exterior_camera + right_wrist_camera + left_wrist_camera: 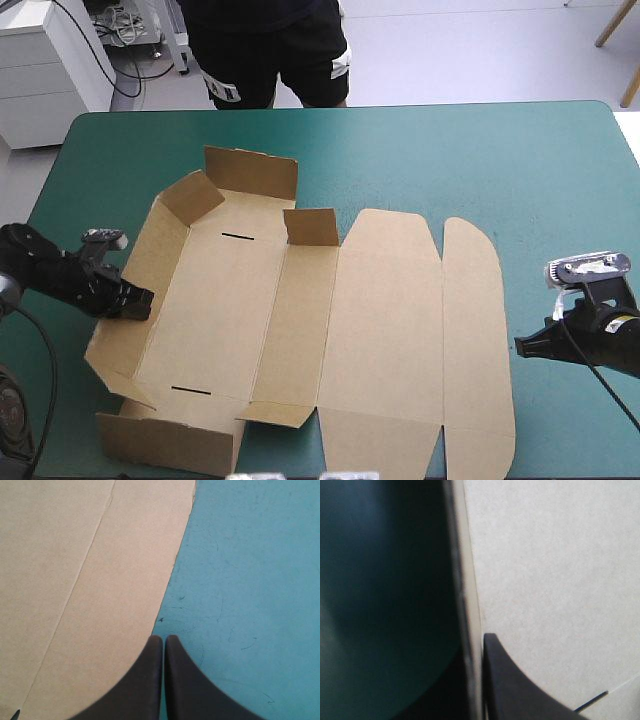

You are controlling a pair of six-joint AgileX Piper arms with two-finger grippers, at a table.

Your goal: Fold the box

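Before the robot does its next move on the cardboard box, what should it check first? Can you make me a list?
1. Grip of the left claw on the brown cardboard box: ok, it is shut on the left wall.
2. That left wall raised: not ok yet, it is still low.
3. Is the right claw free to help: ok. It is shut, holds nothing, and is over the teal-green table cover beside the rounded edge of the flat lid.
4. Lid out of the way: ok, lying flat.
5. Is the small far flap tucked in: not ok, it stands loose.
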